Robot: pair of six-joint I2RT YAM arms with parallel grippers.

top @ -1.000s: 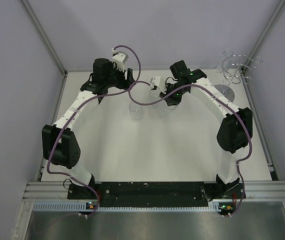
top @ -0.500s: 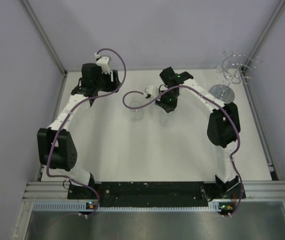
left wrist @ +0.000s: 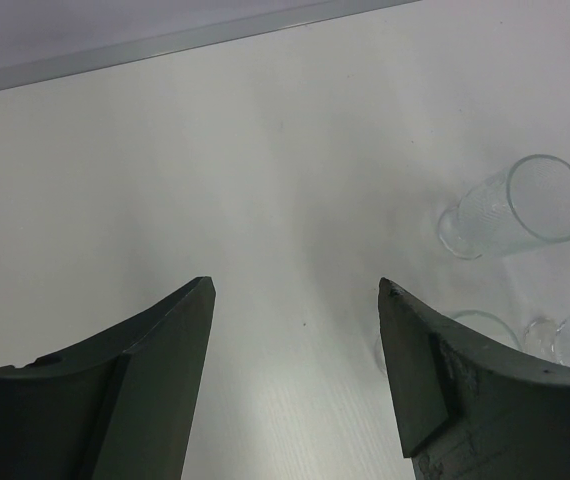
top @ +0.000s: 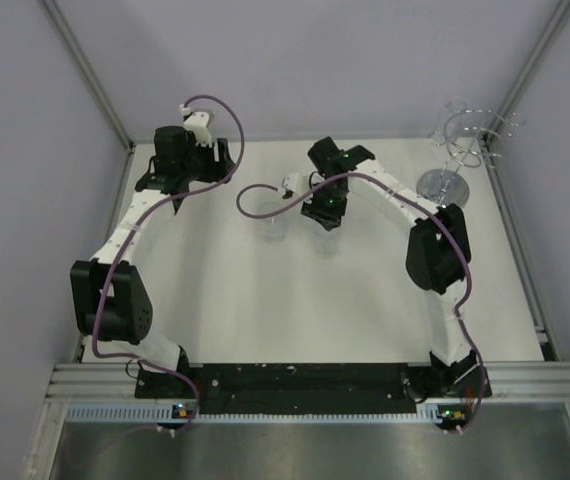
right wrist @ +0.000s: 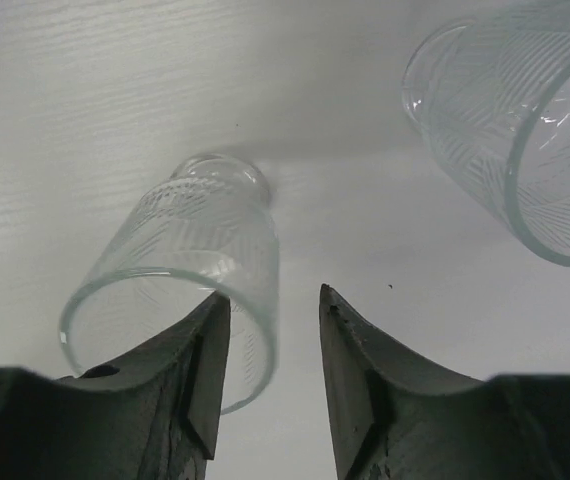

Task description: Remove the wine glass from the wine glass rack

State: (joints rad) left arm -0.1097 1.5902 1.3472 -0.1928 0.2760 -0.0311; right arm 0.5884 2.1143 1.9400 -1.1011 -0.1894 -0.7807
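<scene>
The wine glass (right wrist: 190,255), clear and ribbed, stands upright on the white table (right wrist: 85,90). My right gripper (right wrist: 270,292) hovers over its rim. The left finger (right wrist: 200,370) is inside the mouth and the right finger (right wrist: 365,380) outside. The jaws are apart with a gap beside the glass wall, so it is open. From above, this gripper (top: 325,216) is at mid-table over the glass (top: 327,243). The wine glass rack (top: 457,148), silver wire on a round base, stands at the back right corner. My left gripper (left wrist: 295,285) is open over bare table at the back left (top: 168,188).
A second ribbed glass (right wrist: 525,120) stands just beside the first, also seen as a glass (top: 273,228) left of the right gripper and as a glass (left wrist: 517,205) in the left wrist view. Grey walls and metal frame posts close in the back and sides.
Both arms have swung leftward. The right gripper came toward the near side over the table, and its jaws have widened around the glass rim. The left gripper moved off to the back left.
</scene>
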